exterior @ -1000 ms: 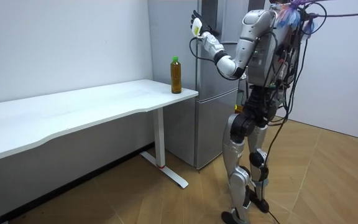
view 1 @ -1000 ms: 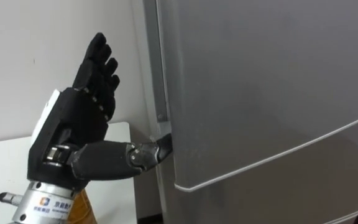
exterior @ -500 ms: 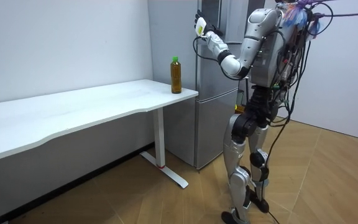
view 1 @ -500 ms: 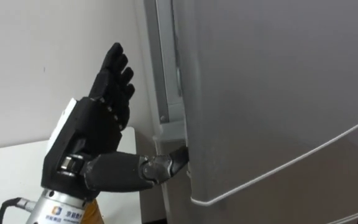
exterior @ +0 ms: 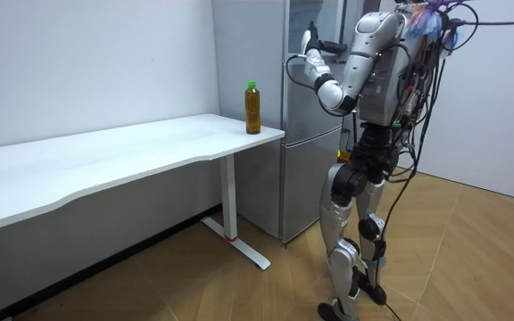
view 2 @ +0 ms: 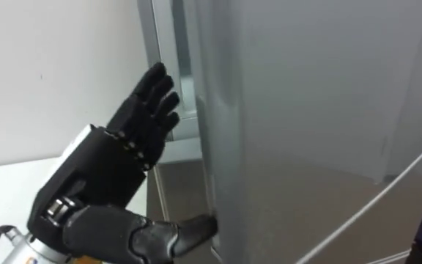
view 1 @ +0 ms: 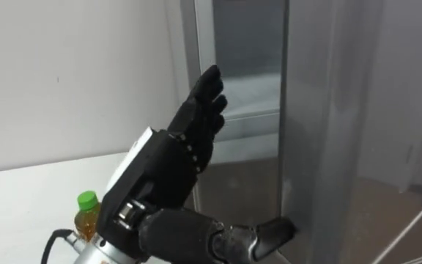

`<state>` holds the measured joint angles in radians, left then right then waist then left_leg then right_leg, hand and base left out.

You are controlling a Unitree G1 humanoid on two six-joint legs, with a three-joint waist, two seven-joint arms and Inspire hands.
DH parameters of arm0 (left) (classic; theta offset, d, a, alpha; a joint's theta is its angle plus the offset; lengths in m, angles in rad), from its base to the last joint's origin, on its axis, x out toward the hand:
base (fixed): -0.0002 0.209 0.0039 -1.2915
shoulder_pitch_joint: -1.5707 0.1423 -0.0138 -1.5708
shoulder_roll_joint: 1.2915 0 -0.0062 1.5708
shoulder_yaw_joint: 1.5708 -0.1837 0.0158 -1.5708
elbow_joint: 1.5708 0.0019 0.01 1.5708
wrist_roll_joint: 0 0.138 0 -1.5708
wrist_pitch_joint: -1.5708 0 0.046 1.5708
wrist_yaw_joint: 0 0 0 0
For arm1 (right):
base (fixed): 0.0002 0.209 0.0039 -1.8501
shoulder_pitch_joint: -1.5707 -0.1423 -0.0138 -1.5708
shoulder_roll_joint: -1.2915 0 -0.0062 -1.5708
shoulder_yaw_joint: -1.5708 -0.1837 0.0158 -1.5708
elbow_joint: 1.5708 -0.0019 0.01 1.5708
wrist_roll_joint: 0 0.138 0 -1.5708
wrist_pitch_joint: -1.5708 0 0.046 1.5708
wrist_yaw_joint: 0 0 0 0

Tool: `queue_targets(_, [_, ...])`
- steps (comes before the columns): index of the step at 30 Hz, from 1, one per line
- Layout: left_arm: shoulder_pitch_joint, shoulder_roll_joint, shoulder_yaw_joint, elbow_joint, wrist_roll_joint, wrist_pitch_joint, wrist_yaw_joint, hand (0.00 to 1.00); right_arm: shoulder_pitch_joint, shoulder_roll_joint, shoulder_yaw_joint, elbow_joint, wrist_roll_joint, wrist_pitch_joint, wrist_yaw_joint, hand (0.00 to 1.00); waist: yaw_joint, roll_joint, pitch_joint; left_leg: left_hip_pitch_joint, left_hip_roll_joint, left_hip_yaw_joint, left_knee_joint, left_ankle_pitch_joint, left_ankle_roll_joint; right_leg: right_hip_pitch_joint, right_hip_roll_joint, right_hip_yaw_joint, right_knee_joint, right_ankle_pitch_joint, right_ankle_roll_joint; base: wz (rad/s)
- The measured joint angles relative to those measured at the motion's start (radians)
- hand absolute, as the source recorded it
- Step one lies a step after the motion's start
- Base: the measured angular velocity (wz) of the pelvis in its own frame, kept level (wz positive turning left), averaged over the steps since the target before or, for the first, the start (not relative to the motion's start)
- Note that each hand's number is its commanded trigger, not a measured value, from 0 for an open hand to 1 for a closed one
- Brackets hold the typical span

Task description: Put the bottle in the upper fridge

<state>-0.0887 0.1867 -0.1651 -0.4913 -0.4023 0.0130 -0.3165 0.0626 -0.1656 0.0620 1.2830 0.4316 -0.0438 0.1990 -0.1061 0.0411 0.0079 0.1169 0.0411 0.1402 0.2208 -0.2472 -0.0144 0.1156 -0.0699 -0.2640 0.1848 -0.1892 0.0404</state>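
An amber bottle (exterior: pixel 252 108) with a green cap stands upright on the corner of the white table (exterior: pixel 132 152) next to the grey fridge (exterior: pixel 303 169); its cap and shoulder (view 1: pixel 86 214) show just left of my wrist. My left hand (view 1: pixel 163 180) is raised at the upper fridge door (view 1: pixel 321 125), fingers straight and pointing up, thumb laid against the door's edge. The door stands partly open, and a pale interior shelf (view 1: pixel 244 114) shows in the gap. In the room view the left hand (exterior: pixel 310 43) is up at the door's lower part, and I stand facing the fridge.
A white wall (view 1: pixel 64 73) runs behind the table. The lower fridge door (exterior: pixel 315 192) is closed. The wooden floor (exterior: pixel 471 259) spreads out behind me on the room view's right.
The upper fridge door has swung open further, and my left hand has moved right with it. The interior now shows, and the bottle has come into the eye view.
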Motion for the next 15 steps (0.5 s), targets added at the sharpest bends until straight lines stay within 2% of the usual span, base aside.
queue_targets(5, [-0.004,-0.004,-0.03,0.0,-0.001,0.0,-0.04,0.0,-0.002,0.0,0.005,-0.001,0.0,0.0,0.004,0.0,-0.004,-0.005,-0.0016,0.002,0.001,0.021,-0.001,0.0,0.0,-0.011,0.001,0.021,0.003,0.001,0.001,-0.12])
queue_targets(15, [-0.006,-0.017,-0.087,-0.001,-0.04,0.001,-0.086,0.0,-0.003,0.0,0.005,-0.015,0.001,-0.001,0.002,0.0,-0.038,-0.005,-0.0018,0.0,0.003,0.046,0.0,0.0,0.0,-0.016,0.002,0.046,0.003,0.002,0.001,-0.06])
